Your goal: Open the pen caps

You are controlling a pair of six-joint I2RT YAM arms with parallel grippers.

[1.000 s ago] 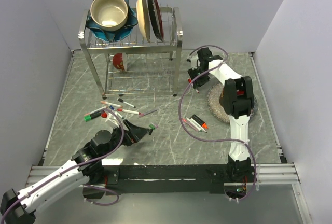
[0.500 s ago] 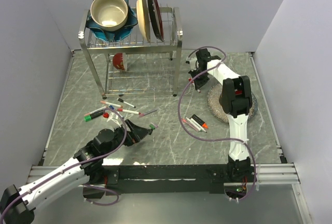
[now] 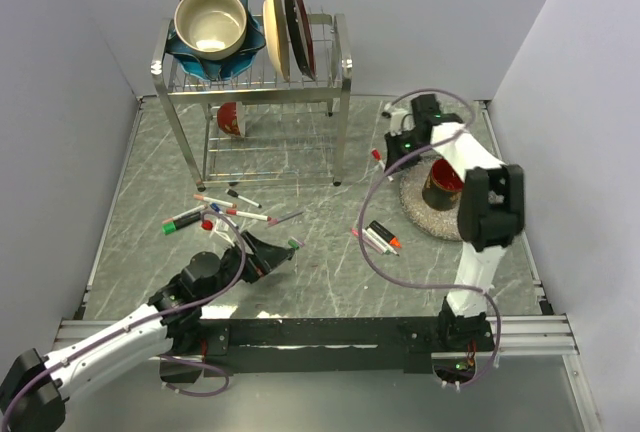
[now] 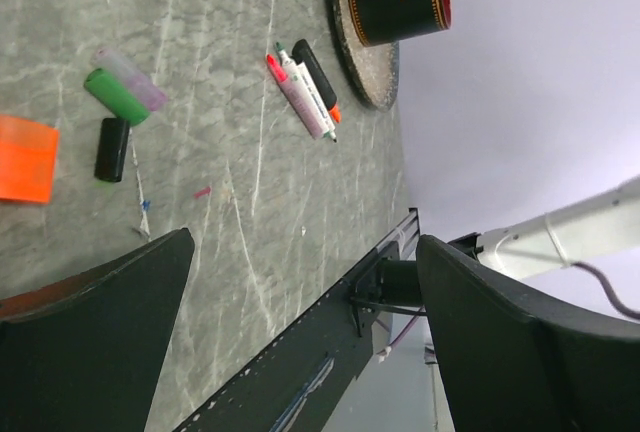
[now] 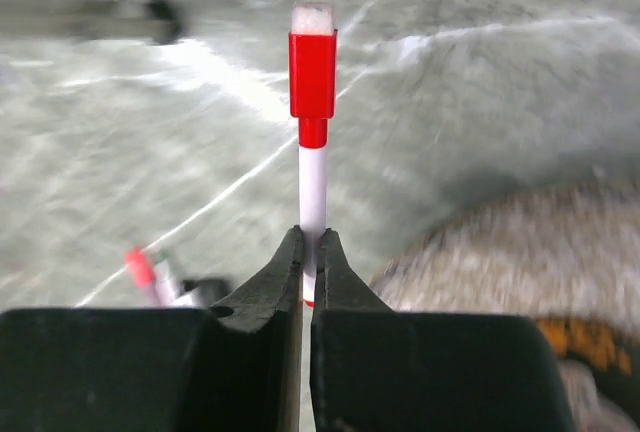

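The lower barrel of the red-capped pen [image 5: 313, 182] is hidden between the fingers [image 5: 270, 282] of the right gripper [image 5: 308, 247]. The tabletop [image 5: 500, 102] behind is blurred. An orange object [image 4: 25, 157] is cut off at the left wrist view's edge.

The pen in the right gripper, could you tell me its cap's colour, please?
Red cap; the right wrist view shows it best.

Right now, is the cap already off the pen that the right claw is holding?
No, the red cap sits on the far end of the white pen that the shut right claw pinches.
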